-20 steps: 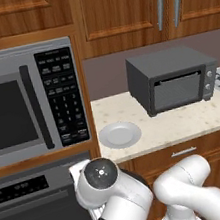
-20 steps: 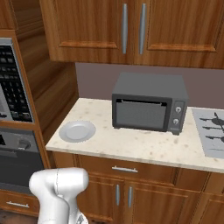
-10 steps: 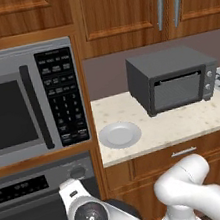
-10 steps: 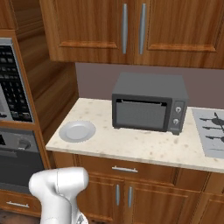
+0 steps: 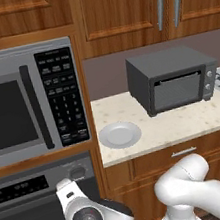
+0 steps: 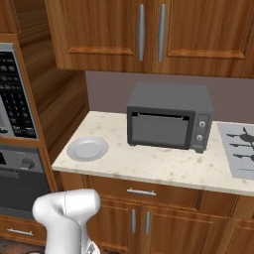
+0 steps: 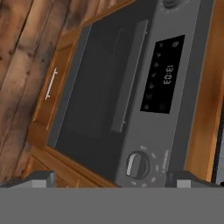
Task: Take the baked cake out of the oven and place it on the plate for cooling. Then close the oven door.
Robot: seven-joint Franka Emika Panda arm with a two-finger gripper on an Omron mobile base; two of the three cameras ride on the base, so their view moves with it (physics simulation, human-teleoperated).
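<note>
The oven [image 7: 109, 87] faces my hand camera, rolled sideways, with its black display [image 7: 163, 76] and round knob [image 7: 137, 164]. The oven door [image 7: 94, 94] is shut, its long bar handle [image 7: 129, 76] lying across the dark glass. The cake is hidden behind it. My gripper [image 7: 114, 179] is open a short way in front of the oven's control panel, its fingertips [image 7: 41, 178] wide apart with nothing between them. The pale round plate [image 5: 119, 134] [image 6: 88, 148] lies empty on the counter, right of the oven [image 5: 40, 194] [image 6: 15, 183].
A microwave [image 5: 27, 103] sits above the oven. A dark toaster oven [image 5: 173, 83] [image 6: 168, 121] stands on the speckled counter [image 6: 163, 166], with a stovetop [image 6: 239, 149] at the far right. A wooden drawer [image 7: 51, 83] lies under the oven door.
My hand has dropped lower in front of the oven, from the control panel's height towards the door. The gripper stays open. Nothing on the counter has moved.
</note>
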